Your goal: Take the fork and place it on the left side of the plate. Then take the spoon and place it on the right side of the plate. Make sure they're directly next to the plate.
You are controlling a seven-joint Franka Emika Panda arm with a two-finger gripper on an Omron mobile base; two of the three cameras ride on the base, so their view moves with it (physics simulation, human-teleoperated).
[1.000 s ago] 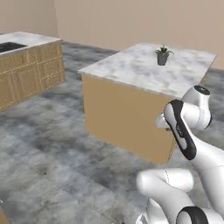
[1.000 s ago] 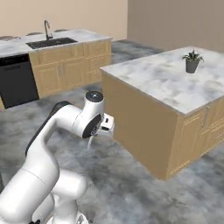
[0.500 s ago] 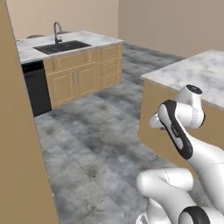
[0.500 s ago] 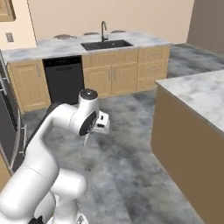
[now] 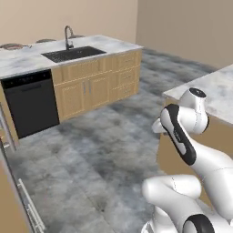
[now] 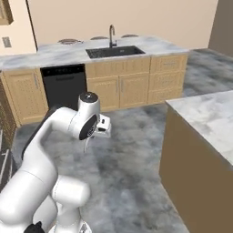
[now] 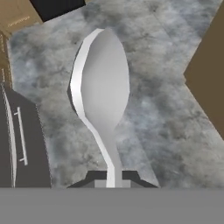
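Your spoon (image 7: pixel 103 94) is clamped by its handle in the closed gripper (image 7: pixel 113 177), bowl end out, carried above the grey floor (image 7: pixel 162 109) in front of the sink counter (image 6: pixel 136 50). Judging by that, you're on the spoon leg; setting it right of the plate remains.

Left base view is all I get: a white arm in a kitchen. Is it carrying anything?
Observer: Yes. The hand view shows the tool shut on the handle of a pale spoon.
Operator: Which way does the spoon point?
Observer: Its bowl end points away from the tool, over the grey floor.
Operator: Is it near any furniture?
Observer: The brown side of the island lies off to one side, clear of the spoon.
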